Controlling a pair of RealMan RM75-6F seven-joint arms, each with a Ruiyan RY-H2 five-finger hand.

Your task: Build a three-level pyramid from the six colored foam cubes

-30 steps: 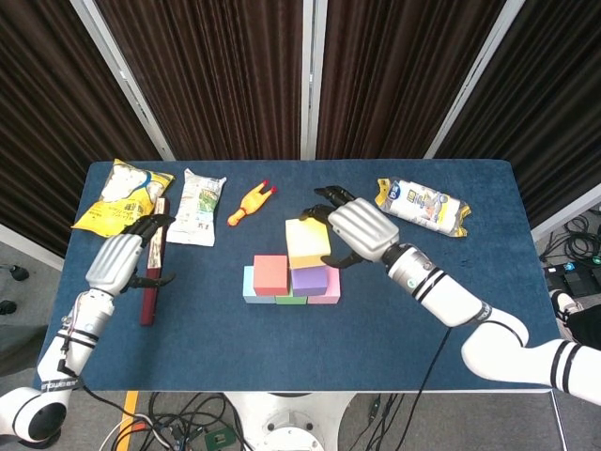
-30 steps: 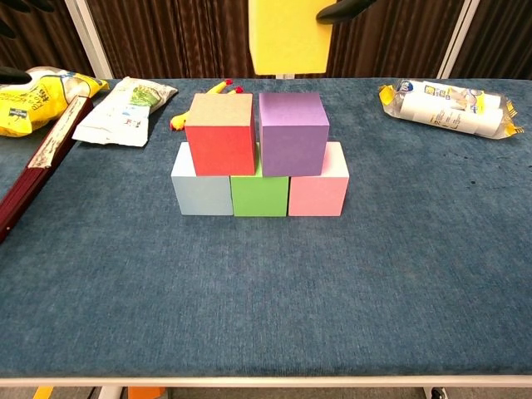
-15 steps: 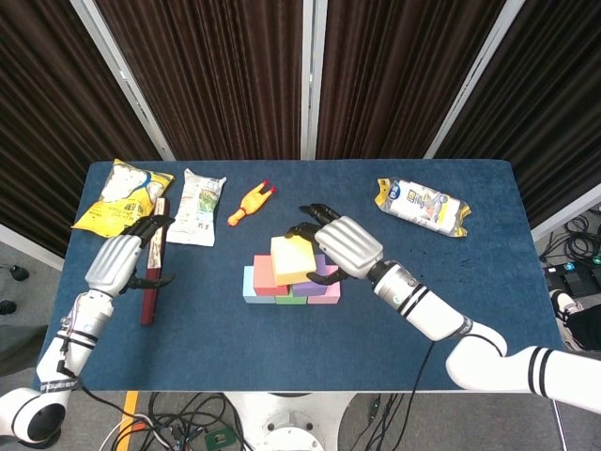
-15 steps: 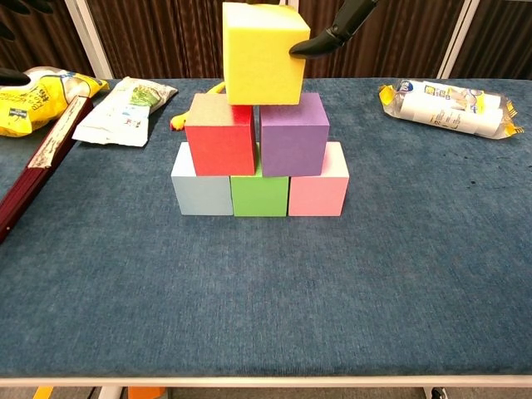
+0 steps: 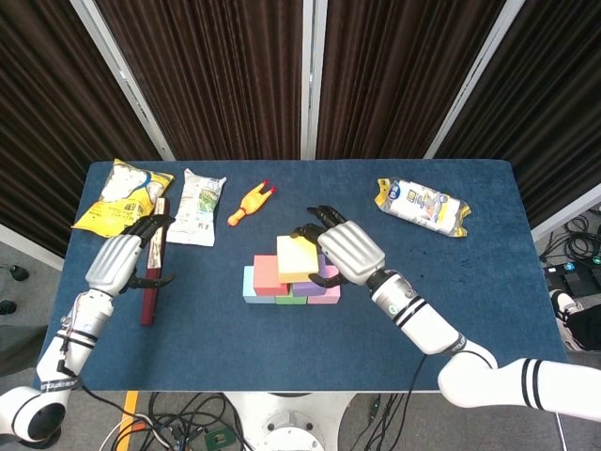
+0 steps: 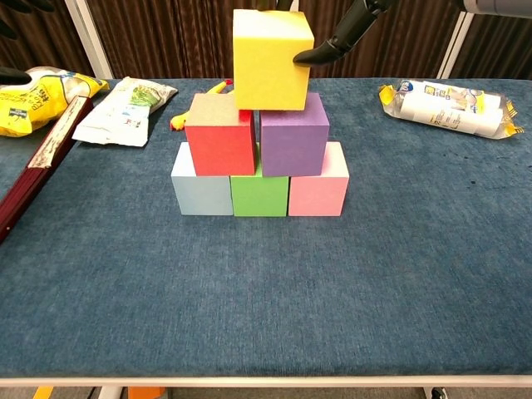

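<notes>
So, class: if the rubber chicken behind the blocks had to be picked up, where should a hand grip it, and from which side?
Probably around its narrow body, coming from above. The rubber chicken lies flat and slantwise on the table, long sides exposed, so fingers could close across its width. The block stack stands just in front.

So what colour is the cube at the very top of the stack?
Yellow. The top cube shows best in the chest view, with the right hand on it.

Both views were evenly and brightly lit from overhead, with only soft, short shadows under the objects. Focus was sharp throughout, without glare. The curtains at the top of the frame stayed dark.
</notes>
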